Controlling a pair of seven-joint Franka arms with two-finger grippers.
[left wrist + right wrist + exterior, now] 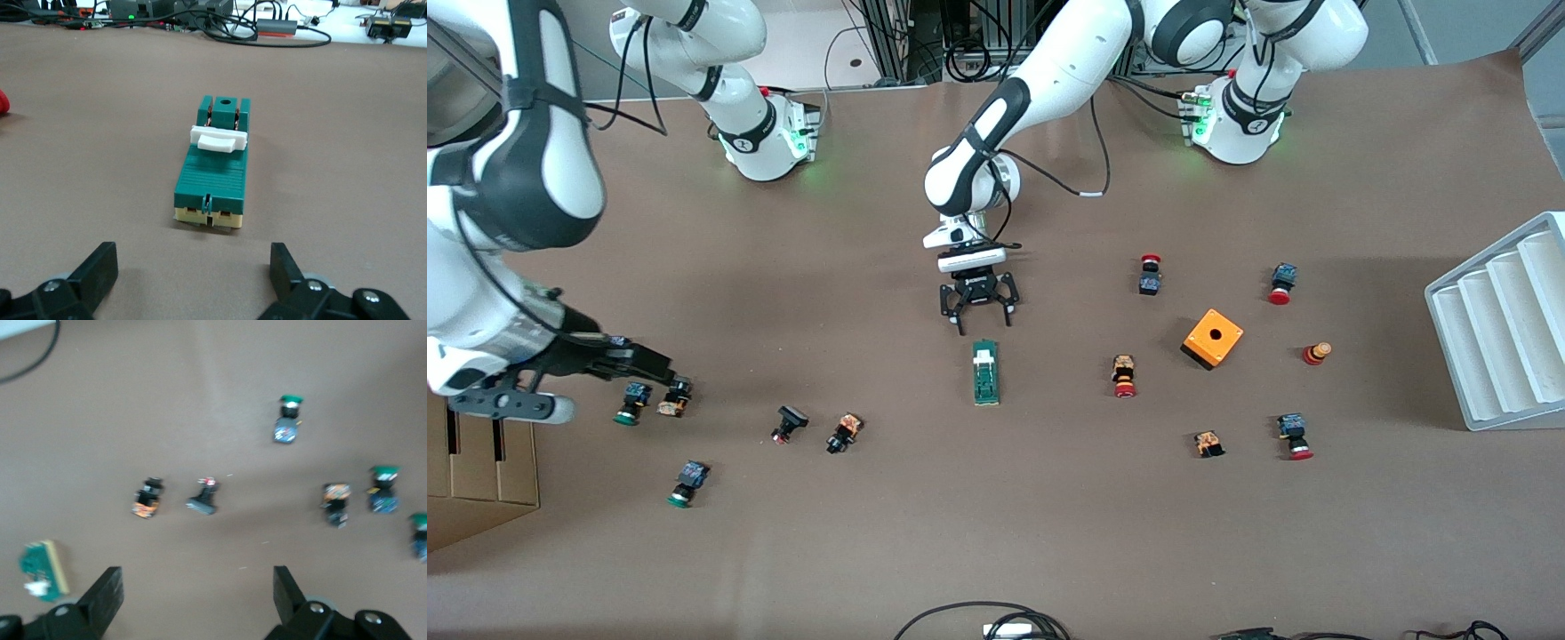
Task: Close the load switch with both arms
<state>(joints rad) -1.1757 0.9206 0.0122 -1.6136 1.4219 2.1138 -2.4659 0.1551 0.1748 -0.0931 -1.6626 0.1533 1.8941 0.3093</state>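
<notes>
1. The load switch [985, 372] lies flat on the brown table [1049, 533] just in front of the left gripper, its length running toward the front camera. The white block [219, 139] sits across the green body near one end, and the left wrist view shows nothing touching it.
2. As I read it, the closing has not begun: neither gripper is on the switch, so the approach, the bracing and the push on the white block all remain.
3. The left gripper [977, 313] hangs low, just short of the switch's end farther from the front camera. Its fingers [93, 270] are spread wide, wider than the switch, and hold nothing.
4. The right gripper [660, 369] is well apart from the switch, over the cluster of push buttons [674, 398] toward the right arm's end of the table. Its fingers [103, 597] are fully spread and empty, and in the right wrist view the switch shows only at the frame's edge.
</notes>
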